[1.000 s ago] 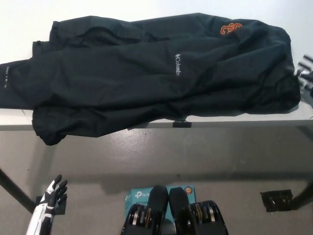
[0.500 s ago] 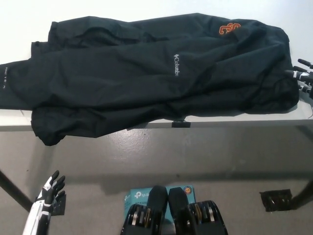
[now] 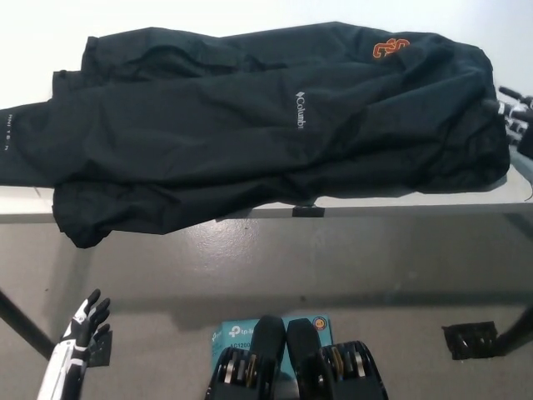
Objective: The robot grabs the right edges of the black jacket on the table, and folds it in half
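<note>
Head view, looking steeply down. A black jacket (image 3: 250, 125) lies spread across a white bench (image 3: 33, 25), covering most of its width. A small white logo (image 3: 301, 111) shows near the middle of the fabric, and an orange emblem (image 3: 391, 48) sits near the far right part. The lower left portion of the jacket droops over the near edge of the bench, hanging above the grey floor (image 3: 333, 258); a sleeve runs off toward the left border of the picture.

The black right hand (image 3: 518, 112) appears at the right border, just beside the jacket's right edge, with fingers apart and extended toward the fabric; whether they touch the cloth cannot be told, and nothing is visibly held. The white left hand (image 3: 83, 329) rests low at the lower left, below bench level and well apart from the jacket, fingers spread and holding nothing.

On the floor, a teal box (image 3: 241, 333) lies near the bottom middle, and a small dark object (image 3: 473, 340) lies at the lower right.
</note>
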Robot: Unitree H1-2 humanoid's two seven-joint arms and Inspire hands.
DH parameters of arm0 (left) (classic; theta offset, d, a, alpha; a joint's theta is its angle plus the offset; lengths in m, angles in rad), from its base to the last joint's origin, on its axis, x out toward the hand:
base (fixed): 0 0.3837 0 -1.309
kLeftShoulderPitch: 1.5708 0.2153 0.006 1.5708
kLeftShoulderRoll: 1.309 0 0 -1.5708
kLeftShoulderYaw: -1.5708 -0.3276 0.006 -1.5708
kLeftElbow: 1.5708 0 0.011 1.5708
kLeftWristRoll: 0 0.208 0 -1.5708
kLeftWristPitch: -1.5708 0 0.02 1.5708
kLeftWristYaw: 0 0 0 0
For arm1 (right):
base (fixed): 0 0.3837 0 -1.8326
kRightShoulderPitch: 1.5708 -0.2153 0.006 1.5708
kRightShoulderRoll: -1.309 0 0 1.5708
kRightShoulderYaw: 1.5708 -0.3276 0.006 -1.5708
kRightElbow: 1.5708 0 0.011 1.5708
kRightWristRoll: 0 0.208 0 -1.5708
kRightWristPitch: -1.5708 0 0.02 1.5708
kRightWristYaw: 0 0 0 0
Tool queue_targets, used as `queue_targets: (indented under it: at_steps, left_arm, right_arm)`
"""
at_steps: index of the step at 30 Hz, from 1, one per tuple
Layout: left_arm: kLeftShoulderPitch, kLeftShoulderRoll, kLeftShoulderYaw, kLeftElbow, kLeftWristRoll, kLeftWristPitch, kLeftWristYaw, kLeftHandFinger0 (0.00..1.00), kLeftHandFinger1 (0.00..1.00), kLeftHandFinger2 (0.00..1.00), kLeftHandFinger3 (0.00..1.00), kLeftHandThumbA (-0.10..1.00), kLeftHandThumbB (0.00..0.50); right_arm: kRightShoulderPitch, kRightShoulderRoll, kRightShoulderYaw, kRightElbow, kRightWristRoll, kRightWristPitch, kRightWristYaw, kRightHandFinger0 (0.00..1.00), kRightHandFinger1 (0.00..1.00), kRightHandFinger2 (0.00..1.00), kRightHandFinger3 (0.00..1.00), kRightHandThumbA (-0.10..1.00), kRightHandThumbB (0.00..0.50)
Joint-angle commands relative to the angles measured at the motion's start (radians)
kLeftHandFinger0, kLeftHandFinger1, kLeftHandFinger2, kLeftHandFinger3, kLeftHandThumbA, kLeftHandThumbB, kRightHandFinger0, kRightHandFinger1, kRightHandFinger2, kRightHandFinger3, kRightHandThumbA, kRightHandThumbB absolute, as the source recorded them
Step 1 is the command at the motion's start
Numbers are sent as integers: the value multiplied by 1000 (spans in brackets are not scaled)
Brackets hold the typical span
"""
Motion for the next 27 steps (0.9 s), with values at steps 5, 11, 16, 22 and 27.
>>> queue_targets:
  at_steps: [5,11,16,22,27]
  left_arm:
    - [-12,23,6,-32,24,-23,4,1000,1000,1000,1000,1000,112]
    - [-15,23,8,-35,9,-22,-1,1000,1000,1000,1000,1000,133]
    - [-18,21,10,-39,-6,-17,-5,1000,1000,1000,1000,1000,145]
    - [-21,24,12,-33,-7,-34,-3,1000,1000,1000,1000,1000,150]
    - [-26,22,14,-37,-8,-24,-1,1000,1000,1000,1000,1000,161]
  right_arm:
    - [-75,18,-56,16,40,41,51,1000,1000,1000,1000,1000,455]
    - [-30,38,-38,25,1,15,41,1000,1000,1000,1000,1000,453]
    - [-7,32,6,34,-44,-12,56,1000,1000,1000,1000,1000,461]
    - [-4,18,40,68,-75,-48,42,1000,1000,1000,1000,1000,462]
    - [-16,4,46,71,-77,-52,40,1000,1000,1000,1000,1000,453]
